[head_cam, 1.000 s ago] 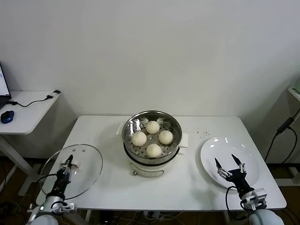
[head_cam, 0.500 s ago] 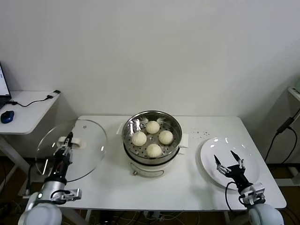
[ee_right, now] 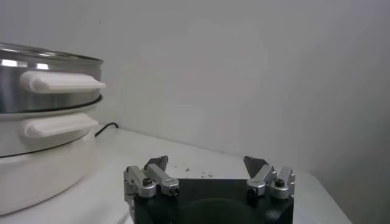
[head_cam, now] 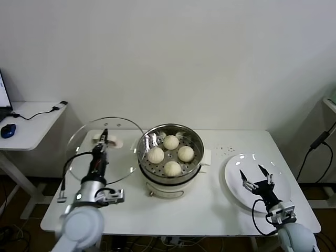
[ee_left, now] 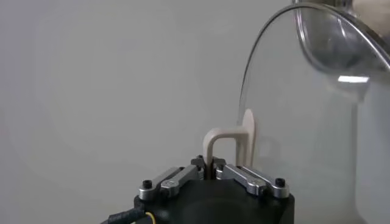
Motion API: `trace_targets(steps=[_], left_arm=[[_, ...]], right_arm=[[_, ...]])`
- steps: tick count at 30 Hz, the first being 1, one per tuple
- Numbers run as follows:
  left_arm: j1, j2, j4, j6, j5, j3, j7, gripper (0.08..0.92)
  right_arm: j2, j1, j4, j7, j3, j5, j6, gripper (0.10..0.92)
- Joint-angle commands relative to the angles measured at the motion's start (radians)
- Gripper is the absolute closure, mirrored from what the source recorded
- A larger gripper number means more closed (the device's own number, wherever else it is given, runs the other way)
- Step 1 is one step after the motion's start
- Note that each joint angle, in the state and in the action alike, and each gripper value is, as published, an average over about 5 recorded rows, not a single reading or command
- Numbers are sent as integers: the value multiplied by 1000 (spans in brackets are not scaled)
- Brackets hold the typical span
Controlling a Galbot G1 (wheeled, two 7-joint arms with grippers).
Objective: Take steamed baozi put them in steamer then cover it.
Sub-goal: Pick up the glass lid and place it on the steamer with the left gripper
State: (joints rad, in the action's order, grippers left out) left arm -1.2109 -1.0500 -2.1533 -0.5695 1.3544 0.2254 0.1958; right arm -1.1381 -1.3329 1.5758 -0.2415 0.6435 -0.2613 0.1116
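Observation:
Several cream baozi (head_cam: 171,142) lie in the shiny steamer (head_cam: 195,137) on its white pot base at the table's middle. My left gripper (head_cam: 103,137) is shut on the white handle (ee_left: 230,143) of the glass cover (head_cam: 86,157), which hangs tilted in the air just left of the steamer, its rim close to the steamer's left side. In the left wrist view the cover's glass (ee_left: 304,122) curves away from my left gripper (ee_left: 211,164). My right gripper (head_cam: 255,176) stands open over the white plate (head_cam: 235,170), holding nothing; the right wrist view shows it (ee_right: 207,164) beside the steamer (ee_right: 42,82).
The white table (head_cam: 215,210) carries the pot and the plate at the right. A side desk (head_cam: 31,123) with a blue mouse (head_cam: 7,130) and a cable stands at the left. A wall runs close behind.
My left arm has lifted the cover from low at the table's left front edge up and rightward, close to the steamer. The right gripper has barely shifted.

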Motion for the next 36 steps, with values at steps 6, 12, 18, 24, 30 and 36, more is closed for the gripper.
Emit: trace_targets(steps=[6, 12, 18, 24, 30, 36], left_arm=[[305, -273, 192, -216, 192, -416, 179, 856], [326, -363, 284, -216, 214, -405, 176, 856], [330, -439, 350, -216, 230, -408, 148, 856], [317, -492, 401, -216, 244, -408, 123, 856], [327, -512, 446, -216, 244, -398, 107, 856], [330, -524, 485, -216, 244, -381, 94, 856]], right_arm=[[-4, -8, 0, 2, 24, 6, 3, 203], [-15, -19, -4, -3, 38, 16, 9, 203], [-17, -24, -6, -7, 48, 21, 12, 203], [-14, -26, -2, -8, 55, 19, 10, 203], [-18, -30, -3, -13, 64, 19, 12, 203], [-18, -34, -7, -21, 77, 18, 15, 203]])
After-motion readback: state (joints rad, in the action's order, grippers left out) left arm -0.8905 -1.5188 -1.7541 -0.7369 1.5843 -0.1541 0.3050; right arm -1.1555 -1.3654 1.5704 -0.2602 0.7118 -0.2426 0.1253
